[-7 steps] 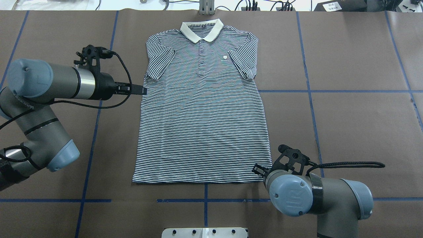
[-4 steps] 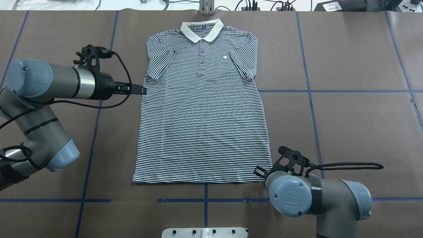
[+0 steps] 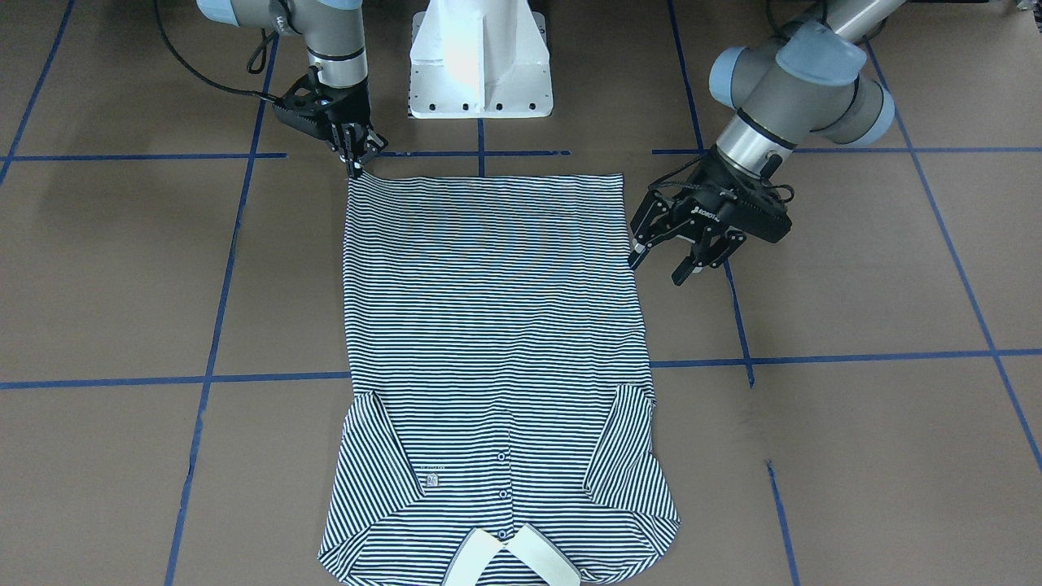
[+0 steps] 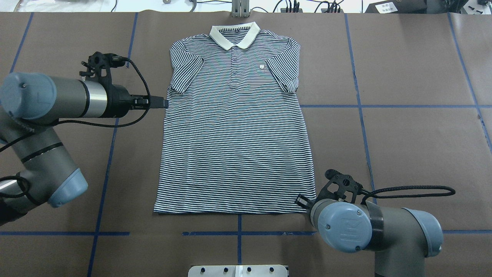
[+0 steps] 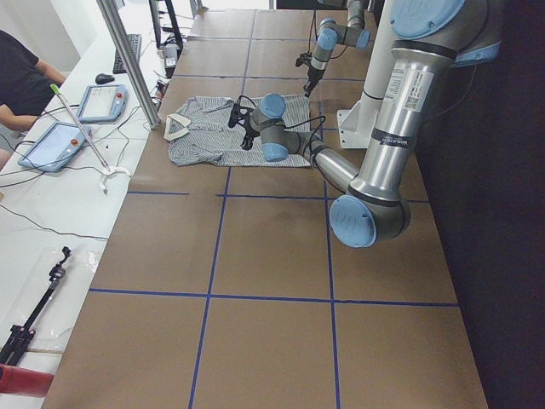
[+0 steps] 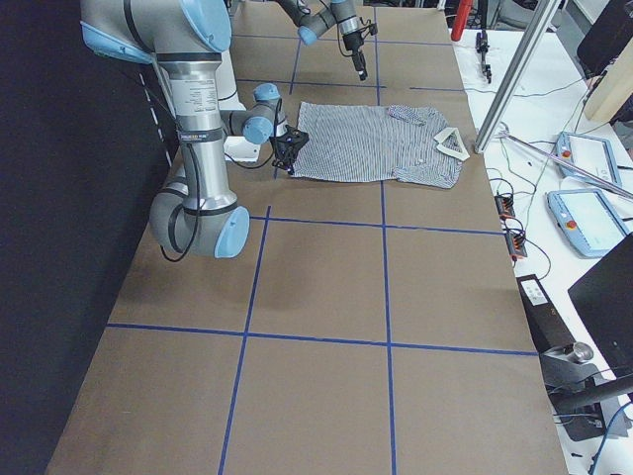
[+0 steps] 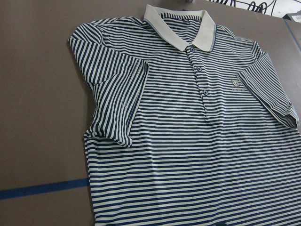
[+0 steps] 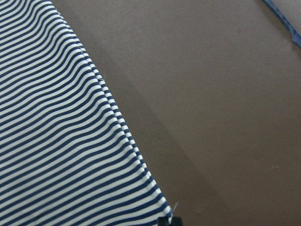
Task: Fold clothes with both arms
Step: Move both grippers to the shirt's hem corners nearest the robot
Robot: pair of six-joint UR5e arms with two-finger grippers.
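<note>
The right gripper (image 3: 356,163), closed on the polo shirt (image 3: 496,309) corner, could skew it, because the left gripper (image 3: 656,269) gapes wide.

The left arm (image 4: 57,96) stretches out low and nearly level, the left gripper (image 3: 656,268) with jaws spread wide, while the right gripper (image 3: 356,165) points steeply down, jaws pinched together.

With the collar (image 4: 234,34) at 12, open table (image 4: 403,154) runs from 1 to 4 o'clock of the polo shirt (image 4: 234,146). The left gripper (image 3: 658,268), jaws apart, and the left arm (image 4: 57,100) fill 8 to 9. The right gripper (image 3: 356,163), pinching the hem corner (image 3: 353,182), blocks 5. The white pedestal (image 3: 480,57) stands at 6.
</note>
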